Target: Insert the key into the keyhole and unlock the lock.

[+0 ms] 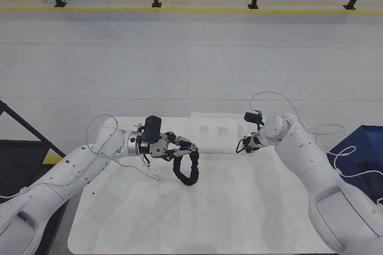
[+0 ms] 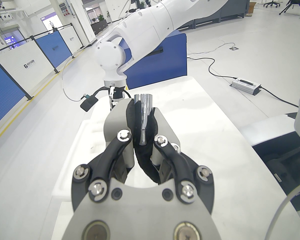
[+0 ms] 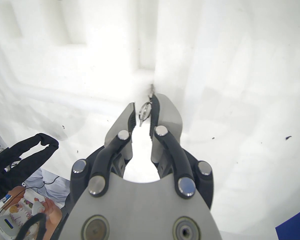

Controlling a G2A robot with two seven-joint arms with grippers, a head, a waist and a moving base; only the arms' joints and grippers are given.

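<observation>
On the white worktop [image 1: 179, 223], the left gripper [image 1: 190, 150] is found at about 11 o'clock from the middle of the surface, raised above it. Its fingers [image 2: 116, 126] are clamped on the black cable lock with a chrome cylinder end [image 1: 186, 171]. In the left wrist view the chrome cylinder is seen standing up between the pads, with the black body pinched on both sides. The flexible black loop is left hanging below the left gripper, toward 6 o'clock from it. Whether the loop's lowest part touches the worktop cannot be told.

A white foam tray with moulded recesses [image 1: 217, 127] is placed at 12 o'clock, along the far edge of the worktop, between the two grippers.

The right gripper [image 1: 241, 144] is held at about 1 o'clock from the middle, just beside the near edge of the foam tray and well apart from the lock. In the right wrist view a small metal key with a ring [image 3: 145, 112] is seen between its fingers [image 3: 165, 116]. The fingers are drawn close together and seem to be closed on the key, which lies along one pad with its tip protruding past the fingertips. The exact contact is hard to judge.

A blue cabinet [image 1: 370, 146] is seen off the worktop at 3 o'clock.
</observation>
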